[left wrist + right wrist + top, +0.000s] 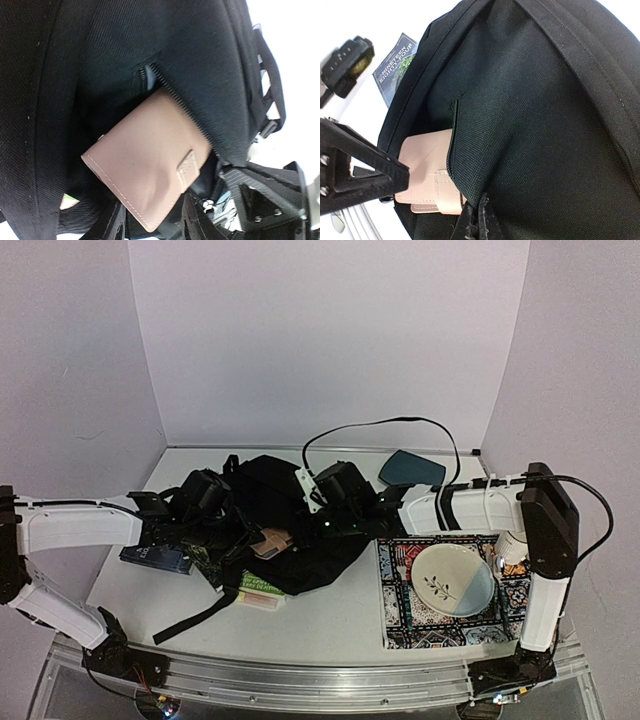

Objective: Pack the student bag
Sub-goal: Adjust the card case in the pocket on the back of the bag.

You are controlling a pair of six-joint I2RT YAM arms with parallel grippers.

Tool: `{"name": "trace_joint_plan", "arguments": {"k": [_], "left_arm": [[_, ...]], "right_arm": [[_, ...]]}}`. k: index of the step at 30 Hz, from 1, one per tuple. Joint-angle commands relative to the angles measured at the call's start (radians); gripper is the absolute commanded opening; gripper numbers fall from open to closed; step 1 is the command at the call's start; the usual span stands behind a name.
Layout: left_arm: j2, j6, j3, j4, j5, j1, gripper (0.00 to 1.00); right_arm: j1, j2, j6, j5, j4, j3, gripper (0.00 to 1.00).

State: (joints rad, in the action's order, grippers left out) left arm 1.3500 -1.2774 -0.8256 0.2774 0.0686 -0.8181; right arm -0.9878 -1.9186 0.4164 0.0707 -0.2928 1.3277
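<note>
The student bag [275,485], a soft black backpack, lies in the middle of the table. A pale pink wallet [150,165] sticks halfway out of its zip pocket [165,87]; it also shows in the top view [270,543] and as the pink wallet [422,170] in the right wrist view. My left gripper [152,227] has its jaws partly closed on either side of the wallet's lower corner; whether they press on it does not show. My right gripper [476,227] is shut, pinching the pocket's fabric edge on the bag [530,125] beside the wallet.
A patterned tray [395,625] at the right carries a white and blue plate [452,580]. A dark blue plate [412,468] lies behind the bag. Books lie at the left: a blue one [155,558] and a green one [258,587]. A bag strap [190,620] trails toward the front edge.
</note>
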Motion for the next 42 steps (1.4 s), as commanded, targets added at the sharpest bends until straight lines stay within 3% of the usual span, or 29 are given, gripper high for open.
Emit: {"name": "trace_joint_plan", "arguments": {"k": [1, 6, 14, 19, 22, 26, 34, 42], "left_arm": [[-0.063, -0.023, 0.013, -0.054, -0.042, 0.000, 0.42], [-0.086, -0.042, 0.044, -0.040, -0.059, 0.000, 0.48], [0.011, -0.002, -0.007, -0.041, -0.018, 0.000, 0.42], [0.024, 0.035, -0.022, -0.054, -0.034, 0.002, 0.25], [0.039, 0.106, -0.057, -0.053, -0.028, 0.011, 0.11], [0.051, 0.222, -0.079, -0.053, 0.041, 0.048, 0.00], [0.124, 0.473, -0.127, -0.018, 0.329, 0.166, 0.00], [0.281, 0.602, -0.260, 0.026, 0.414, 0.188, 0.00]], "right_arm": [[-0.014, 0.050, 0.005, 0.046, -0.068, 0.017, 0.00], [-0.014, 0.052, 0.001, 0.037, -0.069, 0.015, 0.00], [-0.014, 0.040, 0.003, 0.050, -0.068, 0.029, 0.00], [-0.014, 0.034, 0.001, 0.072, -0.068, 0.036, 0.00], [-0.014, 0.034, -0.007, 0.087, -0.068, 0.033, 0.00], [-0.013, 0.038, -0.022, 0.108, -0.068, 0.032, 0.00], [-0.013, 0.034, -0.045, 0.165, -0.064, 0.050, 0.00], [-0.013, 0.003, -0.055, 0.261, -0.055, 0.095, 0.00]]}}
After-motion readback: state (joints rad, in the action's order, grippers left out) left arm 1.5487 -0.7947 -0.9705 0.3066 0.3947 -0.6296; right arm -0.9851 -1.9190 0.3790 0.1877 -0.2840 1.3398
